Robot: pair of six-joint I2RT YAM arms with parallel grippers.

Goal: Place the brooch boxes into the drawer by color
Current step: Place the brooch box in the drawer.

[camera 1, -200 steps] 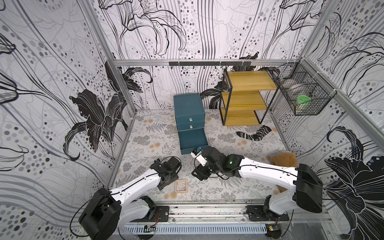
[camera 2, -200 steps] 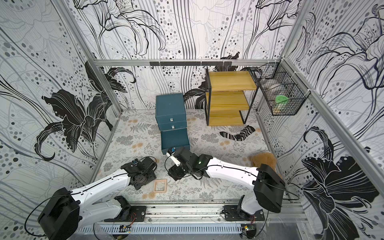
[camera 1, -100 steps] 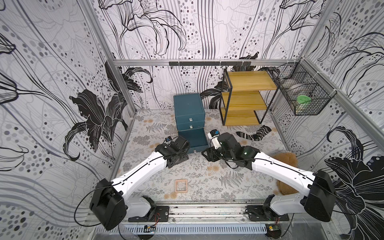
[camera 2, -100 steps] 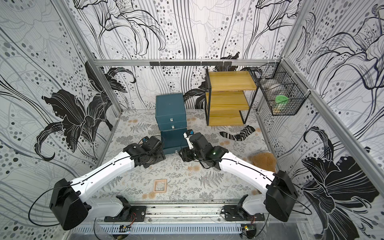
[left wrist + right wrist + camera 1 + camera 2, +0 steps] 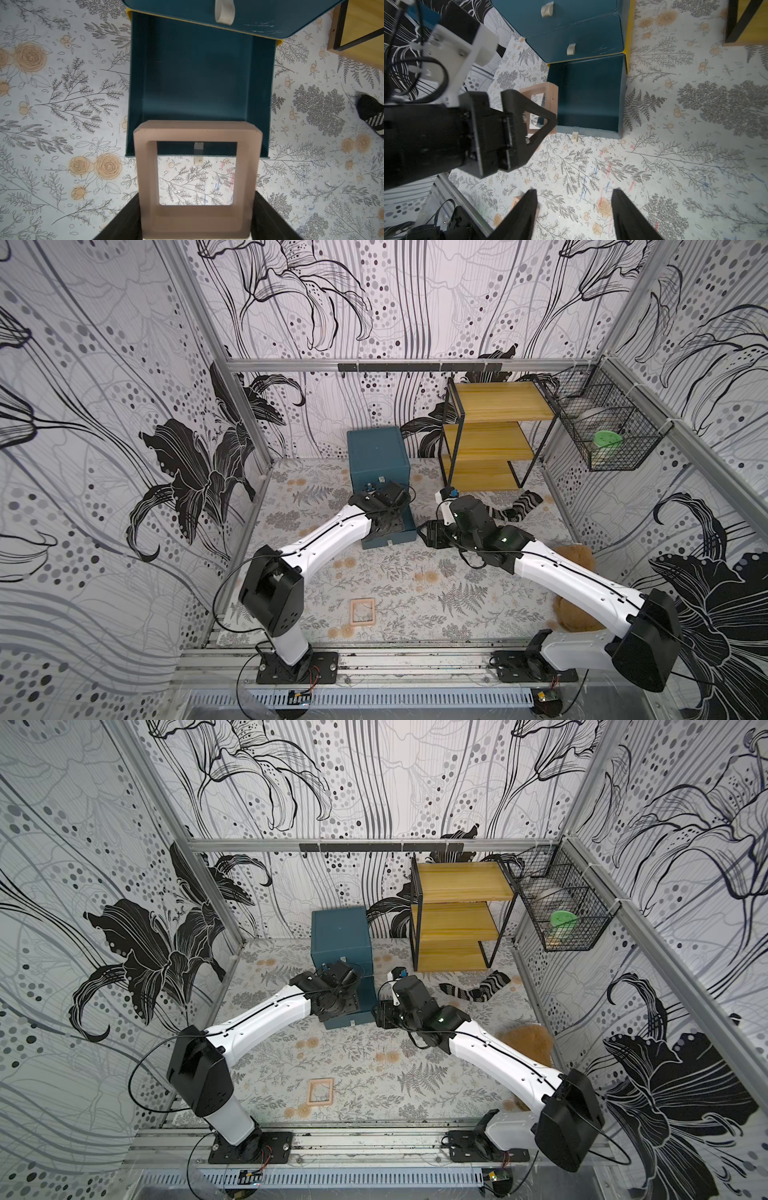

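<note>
The drawer chest (image 5: 376, 452) (image 5: 340, 936) is dark teal, and its bottom drawer (image 5: 197, 83) (image 5: 589, 93) is pulled out with nothing showing inside. My left gripper (image 5: 196, 218) (image 5: 388, 522) is shut on a pinkish-tan brooch box (image 5: 197, 133) (image 5: 548, 91), held upright over the open drawer's front edge. A second pinkish-tan brooch box (image 5: 363, 611) (image 5: 320, 1090) lies flat on the mat near the front rail. My right gripper (image 5: 574, 191) (image 5: 430, 533) is open and holds nothing, hovering just right of the drawer's front.
A yellow-wood shelf (image 5: 490, 435) stands right of the chest, with a striped sock (image 5: 515, 508) on the mat before it. A wire basket (image 5: 602, 435) hangs on the right wall. A brown furry thing (image 5: 577, 556) lies behind the right arm.
Both arms moved from the near part of the mat back to the drawer. The left carried the pinkish-tan box over the open drawer; the right swung to the drawer's right side.
</note>
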